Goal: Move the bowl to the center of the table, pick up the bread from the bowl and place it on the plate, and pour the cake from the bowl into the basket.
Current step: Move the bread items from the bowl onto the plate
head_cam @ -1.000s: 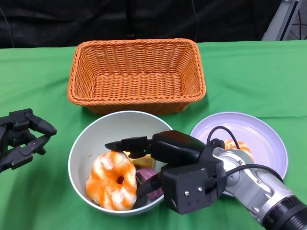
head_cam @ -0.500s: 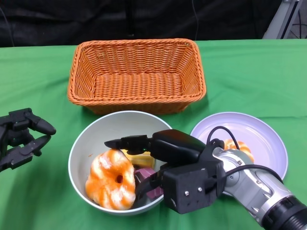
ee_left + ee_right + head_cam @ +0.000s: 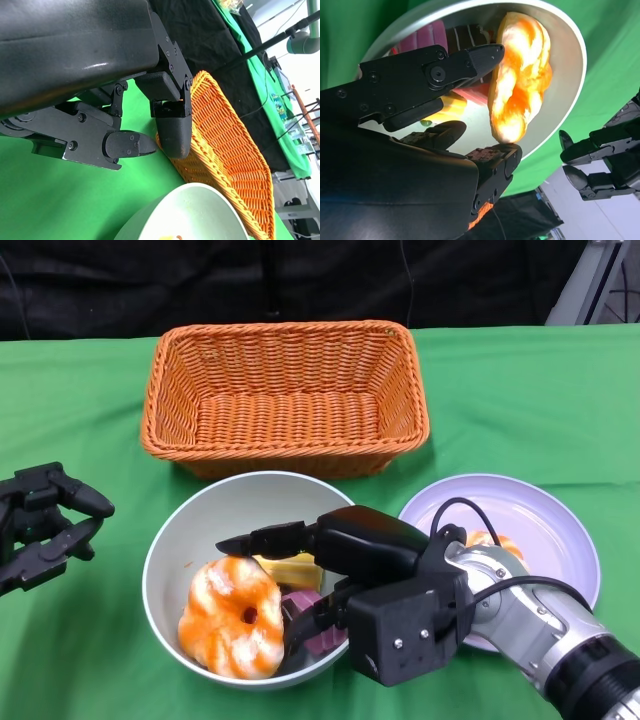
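Left hand [image 3: 45,525] idle by the tabletop's left edge, fingers nearly closed, holding nothing. Bowl [image 3: 190,530] sits near the front edge, just in front of the wicker basket [image 3: 284,390]. Right hand [image 3: 335,585] reaches into the bowl, fingers either side of the glazed bread [image 3: 233,618], not clearly clamped. Risks: bread slips on lift; fingers drag the cake pieces [image 3: 300,570] or tip the bowl. Plate [image 3: 540,530] at right already holds another pastry [image 3: 492,540].

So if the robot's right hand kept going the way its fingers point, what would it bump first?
Probably the orange-glazed bread in the bowl. The right hand reaches in with fingers on either side of it, seemingly just short of touching.
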`<action>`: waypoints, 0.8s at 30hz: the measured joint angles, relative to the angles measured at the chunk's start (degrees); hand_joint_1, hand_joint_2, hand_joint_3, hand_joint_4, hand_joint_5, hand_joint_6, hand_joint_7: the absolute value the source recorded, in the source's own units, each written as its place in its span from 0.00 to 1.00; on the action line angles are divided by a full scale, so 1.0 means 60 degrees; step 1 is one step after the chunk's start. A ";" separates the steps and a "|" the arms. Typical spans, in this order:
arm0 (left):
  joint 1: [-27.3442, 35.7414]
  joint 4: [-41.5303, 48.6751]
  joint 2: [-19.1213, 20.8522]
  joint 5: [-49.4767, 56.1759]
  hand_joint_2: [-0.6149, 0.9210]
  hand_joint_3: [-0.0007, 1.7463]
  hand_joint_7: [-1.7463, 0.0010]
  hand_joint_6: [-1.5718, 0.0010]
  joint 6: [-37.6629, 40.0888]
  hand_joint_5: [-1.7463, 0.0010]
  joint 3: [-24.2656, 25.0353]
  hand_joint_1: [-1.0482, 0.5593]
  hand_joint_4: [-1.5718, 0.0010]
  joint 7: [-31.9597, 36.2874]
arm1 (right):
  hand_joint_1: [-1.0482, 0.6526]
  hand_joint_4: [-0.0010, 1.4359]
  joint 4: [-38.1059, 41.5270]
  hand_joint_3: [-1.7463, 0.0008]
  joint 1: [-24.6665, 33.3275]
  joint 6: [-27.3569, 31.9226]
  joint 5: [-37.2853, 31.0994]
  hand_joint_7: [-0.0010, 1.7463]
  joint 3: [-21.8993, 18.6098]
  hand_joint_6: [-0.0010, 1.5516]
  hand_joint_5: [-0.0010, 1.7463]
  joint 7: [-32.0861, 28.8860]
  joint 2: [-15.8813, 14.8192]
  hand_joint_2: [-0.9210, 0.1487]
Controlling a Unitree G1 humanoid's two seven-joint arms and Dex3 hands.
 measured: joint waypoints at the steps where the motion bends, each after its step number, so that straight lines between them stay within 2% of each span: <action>1: 0.0000 -0.0001 0.0000 0.0000 1.00 0.20 0.38 0.50 0.0003 0.19 -0.0003 0.61 0.54 0.0001 | 0.43 0.43 0.0071 0.95 -0.0001 -0.0064 -0.0076 0.04 0.0008 0.42 0.03 -0.0163 0.0028 0.00; 5: -0.0004 0.0000 0.0000 0.0030 1.00 0.20 0.38 0.50 0.0000 0.19 -0.0016 0.61 0.53 0.0006 | 0.48 0.54 0.0481 0.92 -0.0033 -0.0431 -0.0320 0.04 0.0047 0.51 0.05 -0.0923 0.0191 0.00; 9: -0.0005 0.0002 0.0000 0.0178 1.00 0.20 0.38 0.50 -0.0026 0.20 -0.0035 0.61 0.54 0.0008 | 0.48 0.65 0.0835 0.88 -0.0160 -0.0796 -0.0553 0.03 0.0135 0.55 0.08 -0.1428 0.0291 0.00; 10: -0.0005 0.0004 0.0000 0.0198 1.00 0.20 0.38 0.50 -0.0028 0.20 -0.0036 0.61 0.54 0.0009 | 0.48 0.64 0.0907 0.87 -0.0207 -0.0849 -0.0602 0.02 0.0160 0.57 0.19 -0.1494 0.0302 0.00; 11: -0.0005 0.0005 0.0000 0.0210 1.00 0.20 0.38 0.50 -0.0030 0.20 -0.0036 0.61 0.54 0.0009 | 0.48 0.60 0.0979 0.87 -0.0245 -0.0886 -0.0614 0.01 0.0171 0.58 0.30 -0.1531 0.0314 0.00; 12: -0.0005 0.0007 0.0000 0.0211 1.00 0.20 0.38 0.50 -0.0031 0.21 -0.0036 0.61 0.54 0.0009 | 0.48 0.53 0.1032 0.85 -0.0272 -0.0925 -0.0634 0.01 0.0182 0.60 0.52 -0.1588 0.0322 0.00; 14: -0.0007 0.0015 0.0000 0.0210 1.00 0.20 0.38 0.50 -0.0035 0.21 -0.0035 0.61 0.54 0.0009 | 0.48 0.48 0.1131 0.84 -0.0312 -0.0946 -0.0664 0.01 0.0210 0.63 0.67 -0.1728 0.0361 0.00; 16: -0.0011 0.0032 0.0000 0.0209 1.00 0.20 0.38 0.50 -0.0051 0.22 -0.0034 0.60 0.53 0.0008 | 0.49 0.47 0.1197 0.85 -0.0336 -0.0952 -0.0765 0.02 0.0260 0.66 0.74 -0.1983 0.0411 0.00; 18: -0.0012 0.0035 -0.0001 0.0207 1.00 0.20 0.38 0.50 -0.0066 0.22 -0.0033 0.60 0.53 0.0007 | 0.49 0.45 0.1265 0.86 -0.0340 -0.0958 -0.0822 0.02 0.0291 0.67 0.76 -0.2213 0.0505 0.00; 24: -0.0013 0.0035 -0.0015 0.0217 1.00 0.20 0.37 0.50 -0.0079 0.21 -0.0031 0.60 0.53 0.0011 | 0.52 0.46 0.1633 0.92 -0.0358 -0.1128 -0.1061 0.03 0.0341 0.71 0.72 -0.3175 0.0705 0.00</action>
